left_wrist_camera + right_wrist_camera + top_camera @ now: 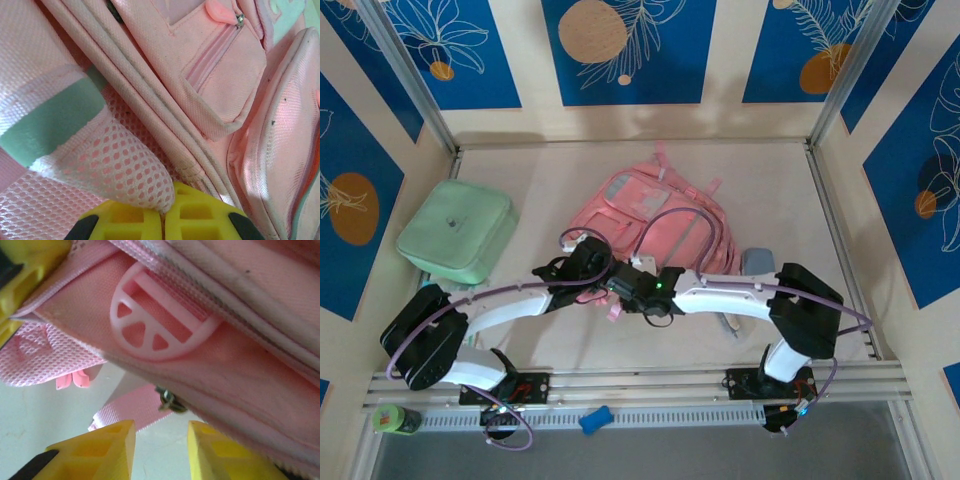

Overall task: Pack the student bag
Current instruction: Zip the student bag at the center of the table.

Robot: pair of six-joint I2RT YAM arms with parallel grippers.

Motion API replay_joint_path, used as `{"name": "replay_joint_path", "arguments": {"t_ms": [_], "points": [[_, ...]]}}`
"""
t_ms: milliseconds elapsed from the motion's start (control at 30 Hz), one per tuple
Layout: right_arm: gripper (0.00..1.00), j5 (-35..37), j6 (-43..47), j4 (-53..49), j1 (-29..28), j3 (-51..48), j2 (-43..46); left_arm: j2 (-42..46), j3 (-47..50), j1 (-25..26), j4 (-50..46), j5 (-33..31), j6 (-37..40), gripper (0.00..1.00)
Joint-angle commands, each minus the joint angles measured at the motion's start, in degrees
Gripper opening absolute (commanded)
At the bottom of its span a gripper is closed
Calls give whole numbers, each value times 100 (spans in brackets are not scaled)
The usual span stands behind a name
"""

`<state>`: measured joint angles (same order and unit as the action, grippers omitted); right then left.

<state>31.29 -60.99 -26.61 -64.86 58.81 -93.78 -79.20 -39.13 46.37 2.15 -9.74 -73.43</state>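
Lying flat mid-table, toward the far wall, the student bag has a pocket zip drawn shut; what is inside cannot be told. The left end effector is pressed together, pinching a fold of the bag's pink mesh. The right end effector is spread at the bag's near edge, with a loose pink strap lying on the table just beyond the gap and a round buckle above it. A mint green case, closed, sits against the left edge, apart from the bag. A grey-blue item lies just beside the bag's right side. Bare table stretches right of the bag and between it and the arm bases.
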Motion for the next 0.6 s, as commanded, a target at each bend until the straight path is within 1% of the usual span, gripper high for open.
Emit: {"name": "replay_joint_path", "arguments": {"t_ms": [0, 100, 233, 367, 467, 567], "points": [[34, 308, -220, 161, 5, 86, -38, 264, -71, 17, 353, 151, 59, 0], [34, 496, -240, 483, 2, -39, -16, 248, -21, 13, 480, 214, -35, 0], [34, 729, -426, 376, 101, -27, -79, 266, 27, 17, 621, 309, -146, 0], [32, 1107, -1083, -354, 111, 45, -32, 267, 3, 18, 650, 342, -172, 0], [32, 1246, -1263, -480, 84, -43, 36, 262, 11, 13, 672, 340, -185, 0], [28, 1265, -1407, -609, 118, -6, -28, 252, 10, 21, 681, 350, -182, 0]]}}
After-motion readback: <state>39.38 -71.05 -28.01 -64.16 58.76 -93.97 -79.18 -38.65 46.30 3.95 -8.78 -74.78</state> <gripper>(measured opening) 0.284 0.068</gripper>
